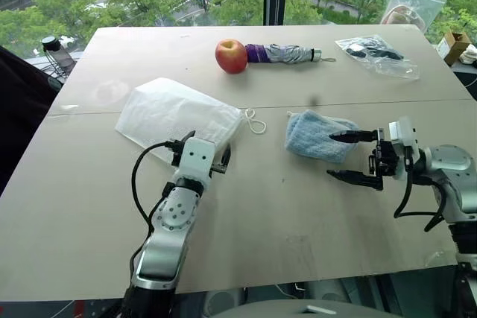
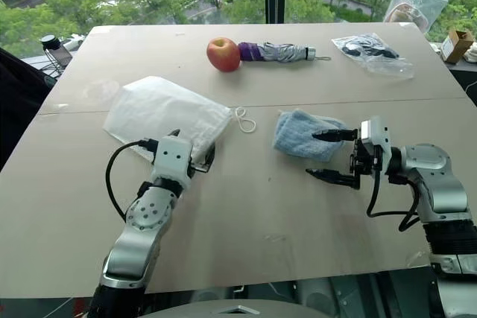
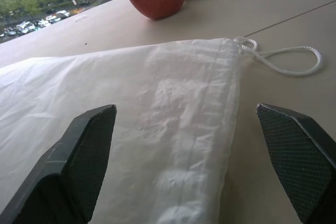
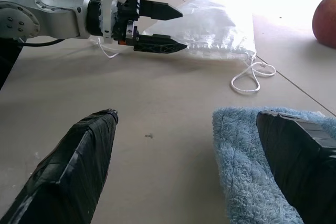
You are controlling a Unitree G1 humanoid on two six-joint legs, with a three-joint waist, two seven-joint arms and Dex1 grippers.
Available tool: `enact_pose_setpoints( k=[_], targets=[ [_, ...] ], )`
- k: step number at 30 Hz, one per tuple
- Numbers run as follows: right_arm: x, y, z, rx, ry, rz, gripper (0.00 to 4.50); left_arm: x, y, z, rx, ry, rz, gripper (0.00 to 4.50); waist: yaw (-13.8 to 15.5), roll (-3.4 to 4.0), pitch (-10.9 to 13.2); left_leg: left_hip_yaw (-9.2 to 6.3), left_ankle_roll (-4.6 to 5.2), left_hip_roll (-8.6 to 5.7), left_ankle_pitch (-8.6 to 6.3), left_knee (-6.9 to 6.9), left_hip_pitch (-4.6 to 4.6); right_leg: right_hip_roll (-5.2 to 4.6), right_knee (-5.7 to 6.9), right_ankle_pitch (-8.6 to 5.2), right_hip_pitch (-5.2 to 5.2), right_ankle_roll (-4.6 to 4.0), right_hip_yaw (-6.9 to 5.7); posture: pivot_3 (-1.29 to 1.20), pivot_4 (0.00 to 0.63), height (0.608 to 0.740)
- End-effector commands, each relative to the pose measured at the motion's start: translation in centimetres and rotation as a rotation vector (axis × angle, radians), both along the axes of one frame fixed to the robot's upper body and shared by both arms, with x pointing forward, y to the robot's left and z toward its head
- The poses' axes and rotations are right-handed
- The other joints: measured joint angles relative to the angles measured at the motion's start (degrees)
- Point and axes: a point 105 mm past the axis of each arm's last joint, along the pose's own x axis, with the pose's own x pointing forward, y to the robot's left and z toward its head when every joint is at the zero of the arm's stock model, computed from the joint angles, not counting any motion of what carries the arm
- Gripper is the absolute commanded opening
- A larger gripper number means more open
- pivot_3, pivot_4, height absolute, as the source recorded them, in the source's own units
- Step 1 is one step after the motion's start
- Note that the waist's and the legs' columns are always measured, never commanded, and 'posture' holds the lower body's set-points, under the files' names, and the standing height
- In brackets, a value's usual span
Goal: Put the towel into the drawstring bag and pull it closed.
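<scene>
With both my left hand point(image 1: 220, 156) and right hand point(image 1: 349, 156) spread and empty, I judge the towel point(image 1: 317, 135), mid-worktop toward its right edge, soft and light, best pinched at its near fold, and the drawstring bag point(image 1: 175, 113), toward the left edge, flimsy, best taken at its corded mouth.
</scene>
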Motion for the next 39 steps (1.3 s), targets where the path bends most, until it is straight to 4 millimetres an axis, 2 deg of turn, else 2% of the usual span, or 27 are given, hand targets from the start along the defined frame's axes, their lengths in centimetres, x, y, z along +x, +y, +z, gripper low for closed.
enact_pose_setpoints(
  k=[1,13,26,39],
  targets=[
    [-0.3,-0.2,1.2,0.01,-0.048,-0.015,4.5,0.4,-0.1,0.5,0.0,-0.037,0.025,4.43,0.02,0.0,0.0,0.0,0.0,0.0,0.0,0.0,0.0,0.0,0.0,0.0,0.0,0.01,-0.01,0.0,0.15,0.74],
    [-0.2,-0.5,1.2,0.026,-0.05,-0.056,4.5,1.6,1.1,0.8,0.077,-0.045,0.095,4.43,0.01,0.0,0.0,-0.04,0.0,-0.01,0.0,0.01,-0.02,-0.01,0.01,0.01,0.0,0.02,-0.05,0.0,0.15,0.74],
    [-0.1,-0.2,1.5,0.036,-0.061,-0.066,4.5,1.6,0.0,-0.2,0.137,0.02,0.037,4.43,0.01,0.0,0.0,-0.04,0.0,-0.01,0.0,0.01,-0.02,-0.01,0.01,0.01,0.0,0.02,-0.06,0.0,0.15,0.74],
    [0.0,-0.3,1.6,0.039,-0.068,-0.076,4.5,1.9,0.7,0.7,0.169,-0.006,0.118,4.43,0.01,0.0,0.0,-0.05,0.0,-0.01,0.0,0.01,-0.02,-0.02,0.01,0.01,0.01,0.03,-0.05,0.0,0.15,0.74]
  ],
)
